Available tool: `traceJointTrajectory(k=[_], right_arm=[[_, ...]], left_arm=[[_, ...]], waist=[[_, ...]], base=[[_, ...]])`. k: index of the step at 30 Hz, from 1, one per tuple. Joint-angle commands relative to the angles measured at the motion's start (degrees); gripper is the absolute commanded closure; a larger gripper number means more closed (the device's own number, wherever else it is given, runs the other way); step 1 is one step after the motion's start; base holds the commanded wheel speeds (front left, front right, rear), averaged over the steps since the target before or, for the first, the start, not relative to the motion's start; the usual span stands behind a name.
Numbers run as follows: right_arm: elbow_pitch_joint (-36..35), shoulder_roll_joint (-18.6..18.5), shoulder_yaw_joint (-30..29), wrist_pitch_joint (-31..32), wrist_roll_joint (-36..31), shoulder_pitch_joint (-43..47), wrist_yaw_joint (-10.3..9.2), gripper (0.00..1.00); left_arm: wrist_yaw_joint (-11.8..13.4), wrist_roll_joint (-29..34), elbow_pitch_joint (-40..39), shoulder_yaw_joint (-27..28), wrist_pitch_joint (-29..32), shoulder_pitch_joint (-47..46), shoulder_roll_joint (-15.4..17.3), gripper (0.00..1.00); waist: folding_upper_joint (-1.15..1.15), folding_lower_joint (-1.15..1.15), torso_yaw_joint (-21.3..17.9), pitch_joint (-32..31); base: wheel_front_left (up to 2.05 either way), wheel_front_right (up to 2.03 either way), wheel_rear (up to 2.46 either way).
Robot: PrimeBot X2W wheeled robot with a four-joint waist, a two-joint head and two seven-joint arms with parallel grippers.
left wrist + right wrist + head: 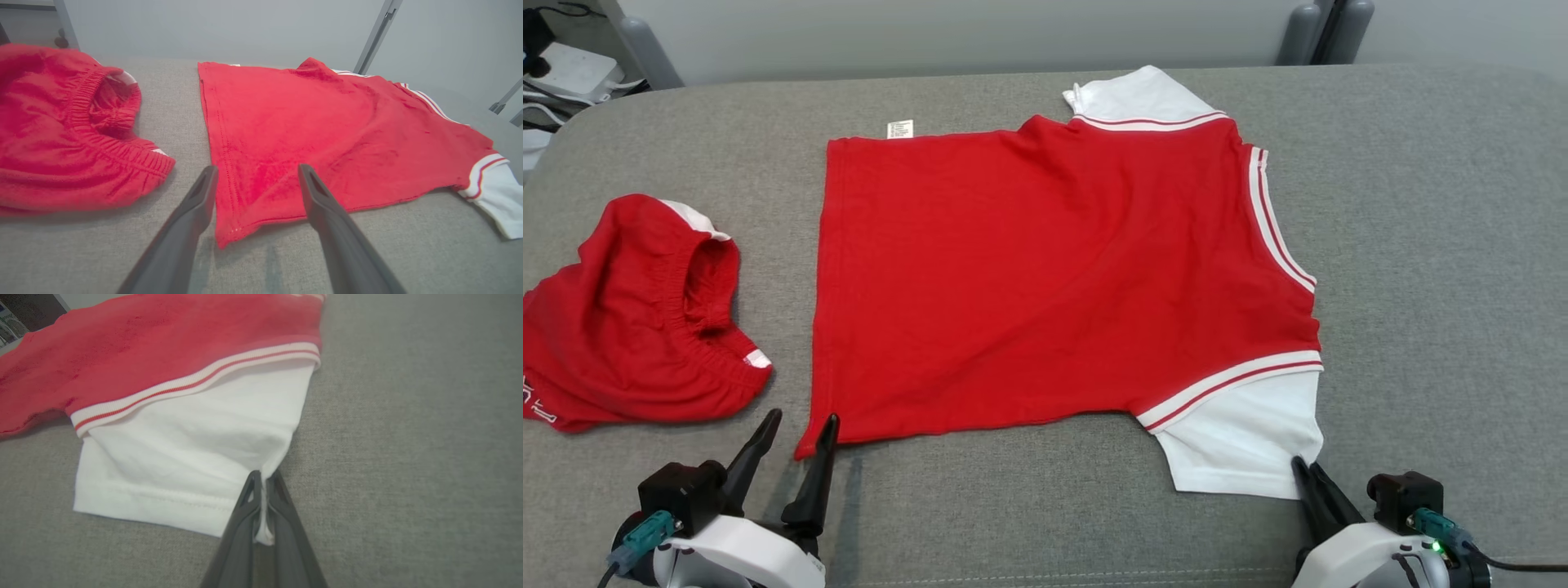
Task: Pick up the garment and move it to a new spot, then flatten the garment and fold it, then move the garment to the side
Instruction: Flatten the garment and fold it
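From where I stand, the red cotton shirt with white trimmed sleeves lies spread out near the middle of the grey fabric-covered tabletop, with its hem toward the robot's left and its collar end toward the right. It looks fairly smooth, with only a few soft ripples, so I'd judge the moving and flattening as good as done. No fold has been made yet, and the shift to the side is also left to do. The right pincer is pressed together on the outer corner of the near white sleeve; in its wrist view a sliver of white cloth sits pinched between the fingers. The left pincer stands spread wide, its fingers straddling the near hem corner without gripping it. Crumpled red elastic-waisted shorts lie off to the hem side, apart from the shirt. My guess is that the first fold can start once the left pincer closes on that corner
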Motion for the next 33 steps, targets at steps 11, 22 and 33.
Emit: traceJointTrajectory(k=[11, 22, 33], right_arm=[[-4.3, -0.7, 2.8, 0.1, -1.1, 1.6, -0.26, 1.0], [-6.0, -0.7, 3.8, 0.1, -1.1, 1.1, -0.26, 1.0], [-6.1, -0.7, 4.3, 0.1, -0.5, 0.6, -0.26, 1.0]], left_arm=[[0.0, -5.0, 8.8, 3.4, -0.3, -3.3, 0.3, 0.0], [0.0, -6.1, 13.2, 3.6, -0.3, -3.1, -1.0, 0.03], [0.0, -6.4, 13.6, 1.6, -0.3, -3.7, -0.8, 1.0]], waist=[[0.0, 0.0, -4.5, 1.8], [0.0, 0.0, -5.1, 1.7], [0.0, 0.0, -5.3, 0.9]], base=[[0.0, 0.0, 0.0], [0.0, 0.0, 0.0], [0.0, 0.0, 0.0]])
